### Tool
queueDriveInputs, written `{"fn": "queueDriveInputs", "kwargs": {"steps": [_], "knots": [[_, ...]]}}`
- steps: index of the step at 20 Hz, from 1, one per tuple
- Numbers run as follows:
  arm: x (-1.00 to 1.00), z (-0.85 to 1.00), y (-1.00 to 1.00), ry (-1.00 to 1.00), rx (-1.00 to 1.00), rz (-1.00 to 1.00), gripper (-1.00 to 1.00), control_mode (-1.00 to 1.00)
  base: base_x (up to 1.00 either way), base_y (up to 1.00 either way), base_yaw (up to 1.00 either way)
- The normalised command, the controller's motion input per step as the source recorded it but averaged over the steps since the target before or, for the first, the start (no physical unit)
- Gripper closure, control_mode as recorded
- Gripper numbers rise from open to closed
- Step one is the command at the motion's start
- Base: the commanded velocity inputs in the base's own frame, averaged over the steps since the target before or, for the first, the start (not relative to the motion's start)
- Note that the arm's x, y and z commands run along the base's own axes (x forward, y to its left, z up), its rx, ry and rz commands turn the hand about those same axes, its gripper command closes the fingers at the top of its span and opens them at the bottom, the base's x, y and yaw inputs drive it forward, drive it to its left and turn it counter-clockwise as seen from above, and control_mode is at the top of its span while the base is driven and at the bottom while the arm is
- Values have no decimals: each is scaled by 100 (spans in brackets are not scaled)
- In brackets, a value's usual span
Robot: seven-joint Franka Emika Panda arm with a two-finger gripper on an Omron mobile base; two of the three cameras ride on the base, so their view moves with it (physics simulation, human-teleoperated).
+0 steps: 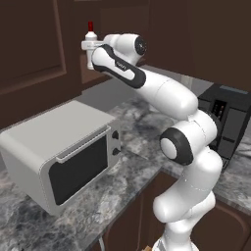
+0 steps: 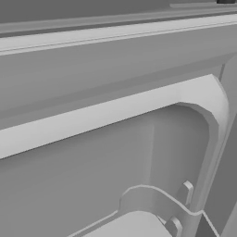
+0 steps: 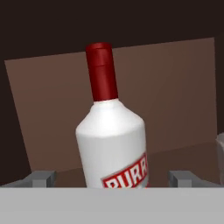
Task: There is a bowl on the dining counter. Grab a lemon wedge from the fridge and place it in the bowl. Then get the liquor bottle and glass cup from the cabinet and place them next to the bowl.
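Bottle work now: I've got the liquor bottle standing upright inside the cabinet, dead ahead of my gripper, whose jaws are spread wide on either side of its white body, holding nothing. I'd judge it rigid, smooth, fairly heavy and top-tall, so it could slip or tip. I'd take it around the broad body below the shoulder, not the thin red neck

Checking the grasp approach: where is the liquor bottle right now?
In the hand view the liquor bottle stands upright in the cabinet, centred between the open gripper fingertips; the left base view shows it up left, above the microwave.
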Motion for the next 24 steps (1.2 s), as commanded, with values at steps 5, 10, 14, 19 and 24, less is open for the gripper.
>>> {"fn": "queueDriveInputs", "kwargs": {"steps": [5, 10, 14, 19, 24], "knots": [[0, 0, 0, 0, 0, 0, -100, -100, 0, 0, 0], [2, 0, 0, 0, 0, 0, -100, -100, 0, 0, 0], [20, -3, 0, 0, 0, 0, -100, -100, 0, 0, 0], [22, -1, 0, 0, 0, 0, -100, -100, 0, 0, 0], [7, -7, 11, 0, 0, 0, 100, -100, 0, 0, 0]]}}
